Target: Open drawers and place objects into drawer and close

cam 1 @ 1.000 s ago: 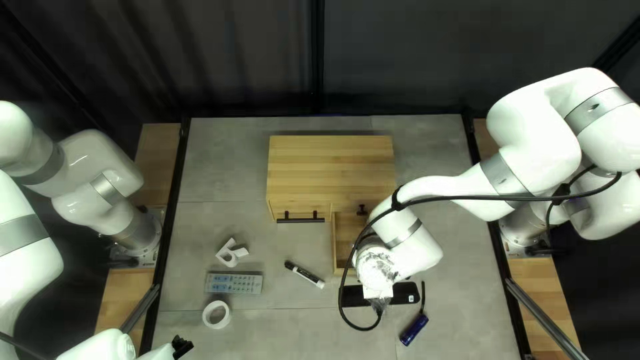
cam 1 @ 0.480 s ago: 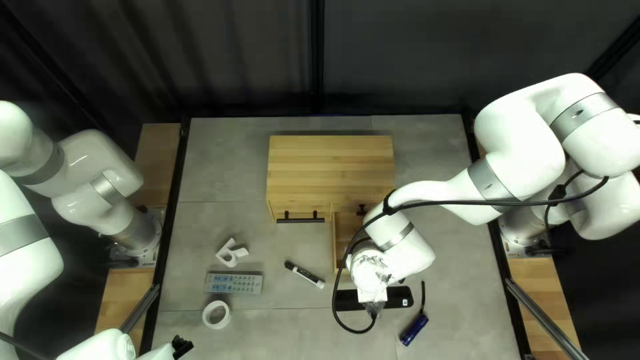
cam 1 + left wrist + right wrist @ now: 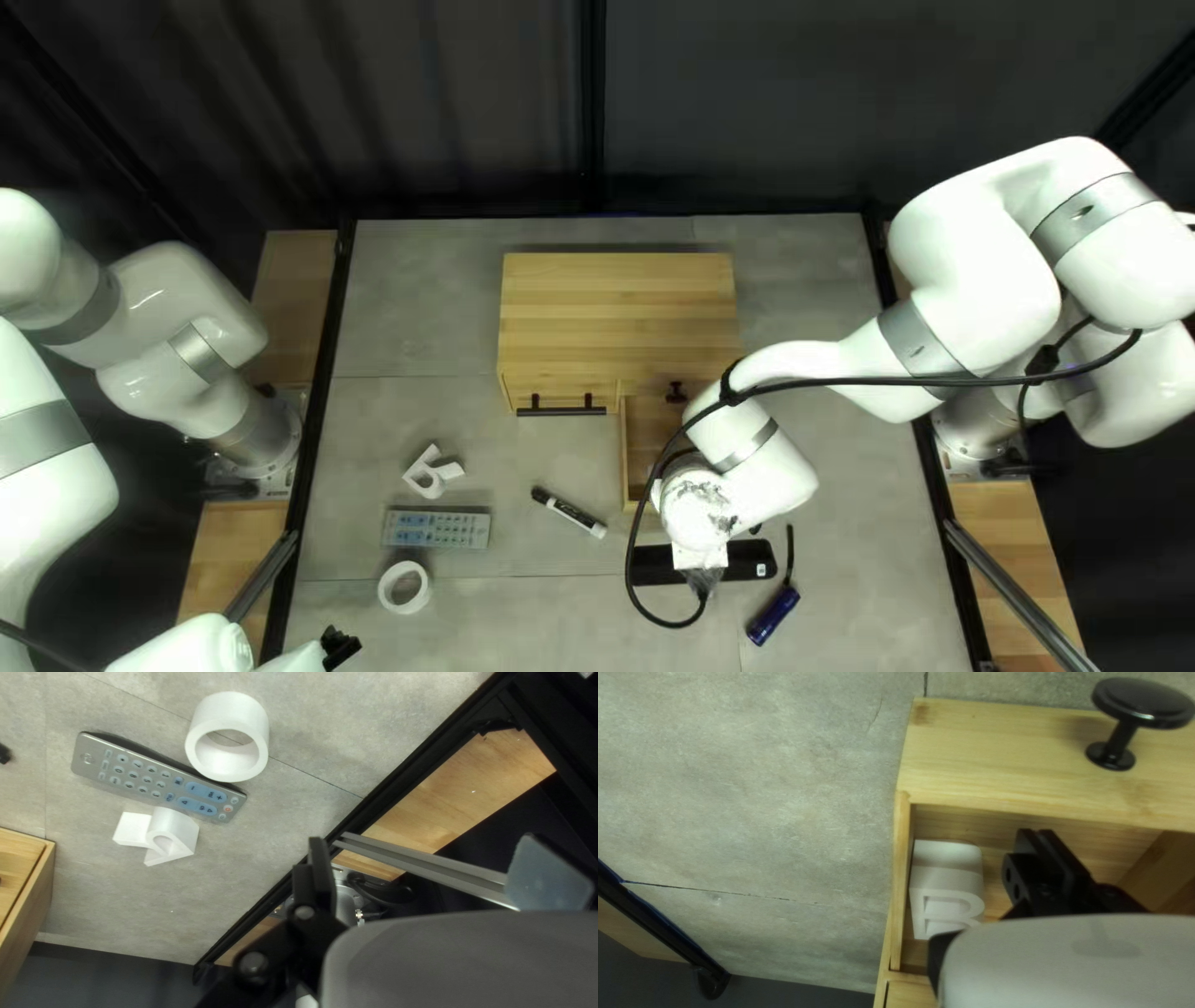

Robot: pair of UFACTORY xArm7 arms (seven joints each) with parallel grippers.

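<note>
Right gripper: from where I stand, its fingers (image 3: 1026, 849) are pressed together, with nothing visible between them, above the opened drawer's inside; how deep they reach, I can't tell.
White letter B (image 3: 947, 890): in the drawer, just beside those fingers, toward the side wall (image 3: 899, 877).
Front panel (image 3: 996, 753): ahead of the same fingers, its black knob (image 3: 1142, 703) outward. If the wrist pulls back low, I'd expect a knuckle to knock the panel or hook that knob.
Cable (image 3: 632, 548): looped around the right wrist. A push to close could let it droop over the drawer's rim and get nipped.
Closing: seems the likely next job, unless more goes in. Started before the fingers lift out, it could jam them against the cabinet (image 3: 616, 311); if the letter sits proud of the rim, it might catch too.
Left gripper (image 3: 430, 852): fingers spread wide, gripping nothing. Remote (image 3: 156, 778), white ring (image 3: 227, 740) and the other white piece (image 3: 163, 835) lie off to one side of it; a careless low sweep could scatter them.
</note>
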